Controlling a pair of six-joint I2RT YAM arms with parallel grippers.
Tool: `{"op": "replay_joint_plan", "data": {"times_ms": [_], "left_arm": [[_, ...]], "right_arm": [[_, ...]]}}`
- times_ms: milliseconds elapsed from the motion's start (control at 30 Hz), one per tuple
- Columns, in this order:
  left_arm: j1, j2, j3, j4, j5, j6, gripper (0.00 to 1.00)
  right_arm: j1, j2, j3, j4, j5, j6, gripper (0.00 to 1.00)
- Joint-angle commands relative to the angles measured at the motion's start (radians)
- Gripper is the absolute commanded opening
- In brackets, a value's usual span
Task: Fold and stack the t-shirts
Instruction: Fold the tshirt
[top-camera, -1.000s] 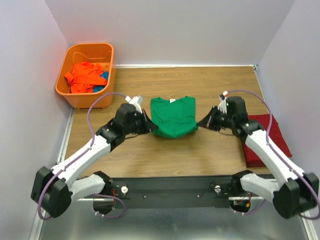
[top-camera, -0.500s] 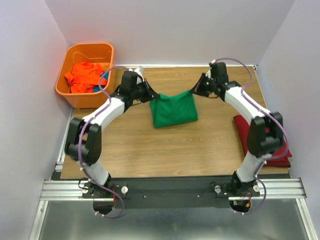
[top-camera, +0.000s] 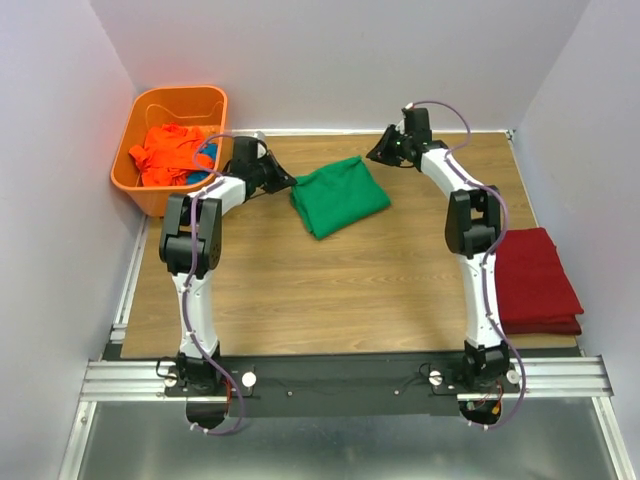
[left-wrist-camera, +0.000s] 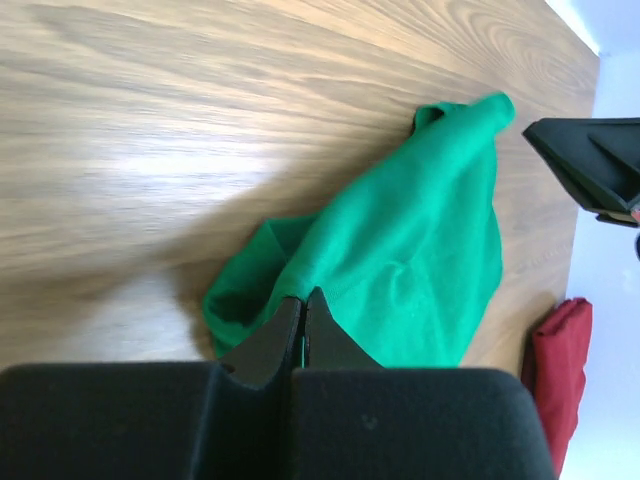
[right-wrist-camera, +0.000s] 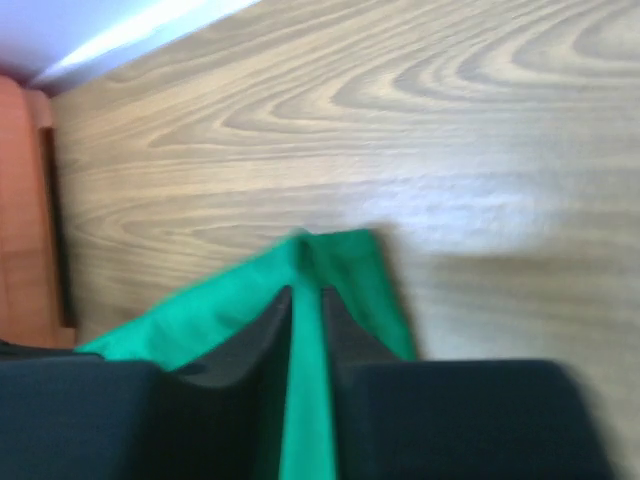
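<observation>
The bright green t-shirt (top-camera: 340, 195) lies folded and skewed on the table's far middle. My left gripper (top-camera: 288, 183) is at its left corner; in the left wrist view that gripper (left-wrist-camera: 303, 297) is shut on the green cloth (left-wrist-camera: 420, 250). My right gripper (top-camera: 374, 155) is at the shirt's far right corner. In the right wrist view its jaws (right-wrist-camera: 307, 292) stand slightly apart with a strip of green cloth (right-wrist-camera: 200, 310) between them. A dark red t-shirt (top-camera: 535, 280) lies folded at the right edge. An orange t-shirt (top-camera: 165, 152) lies crumpled in the basket.
The orange plastic basket (top-camera: 185, 100) stands at the far left corner, with some blue cloth (top-camera: 208, 152) beside the orange shirt. Both arms stretch far out over the table. Walls close the left, back and right sides.
Both grippers carried the green shirt's near edge toward the far side, folding it over. The shirt now lies skewed. The right jaws have parted a little; the left jaws stay shut.
</observation>
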Motion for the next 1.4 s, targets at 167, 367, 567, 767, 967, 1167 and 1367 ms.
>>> {"op": "replay_joint_plan", "data": {"times_ms": [167, 367, 567, 767, 967, 1167, 1367], "left_arm": [[0.033, -0.018, -0.054, 0.118, 0.019, 0.0, 0.01], [0.047, -0.063, -0.118, 0.163, 0.013, -0.023, 0.14], [0.051, -0.166, -0.166, 0.134, -0.134, -0.008, 0.36], [0.042, -0.229, -0.17, 0.074, -0.252, 0.009, 0.38], [-0.011, -0.222, -0.141, 0.039, -0.283, 0.057, 0.38], [-0.065, -0.153, -0.075, 0.01, -0.277, 0.06, 0.3], [-0.067, -0.049, 0.026, -0.059, -0.315, 0.08, 0.22]], "right_arm": [[-0.018, 0.06, 0.14, 0.001, -0.047, -0.058, 0.66], [0.005, -0.09, -0.076, 0.02, -0.009, -0.102, 0.67], [0.046, -0.248, -0.365, 0.129, 0.083, -0.133, 0.64], [0.086, -0.264, -0.42, 0.142, 0.185, -0.187, 0.64], [0.099, -0.235, -0.459, 0.142, 0.248, -0.19, 0.64], [0.116, -0.244, -0.532, 0.142, 0.281, -0.168, 0.63], [0.117, -0.277, -0.626, 0.14, 0.297, -0.144, 0.59]]}}
